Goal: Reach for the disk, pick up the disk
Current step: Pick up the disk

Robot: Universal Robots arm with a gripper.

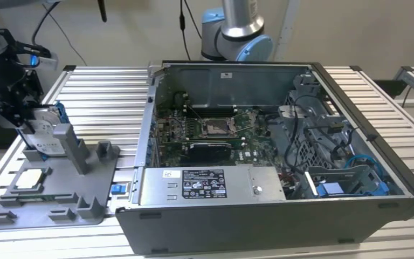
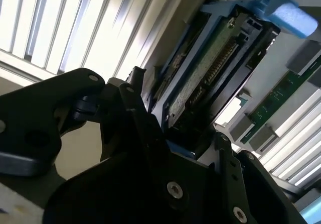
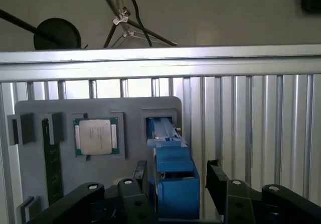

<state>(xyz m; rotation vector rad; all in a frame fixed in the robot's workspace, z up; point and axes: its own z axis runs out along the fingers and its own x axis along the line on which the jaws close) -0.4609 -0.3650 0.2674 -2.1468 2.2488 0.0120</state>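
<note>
At the exterior view's left, the arm's hand (image 1: 21, 114) is down over the far left corner of a grey fixture tray (image 1: 63, 191) that lies on the ribbed metal counter (image 1: 99, 91). The disk (image 1: 47, 135) stands on edge in a slot at that corner of the tray, with its labelled face to the near side and its blue bracket showing along the edge. In the first wrist view the two black fingers (image 3: 215, 180) stand one on each side of the blue bracket. One finger is close against it and the other shows a narrow gap, so the hand is open and straddles the disk without clamping it. The second wrist view shows the disk's green circuit-board side (image 2: 210, 66) between the same fingers, seated in the tray. Nearer on the tray a small silver square chip (image 1: 30, 178) lies flat in its pocket, and a green memory stick (image 3: 52, 163) sits in a slot beside it. Just right of the tray is an open computer case (image 1: 264, 229). Inside it, a grey box with a black-and-white label (image 1: 207, 186) is at the near side, a green motherboard (image 1: 214, 129) is beyond that, and a blue-trimmed drive cage (image 1: 344, 186) is at the near right.
</note>
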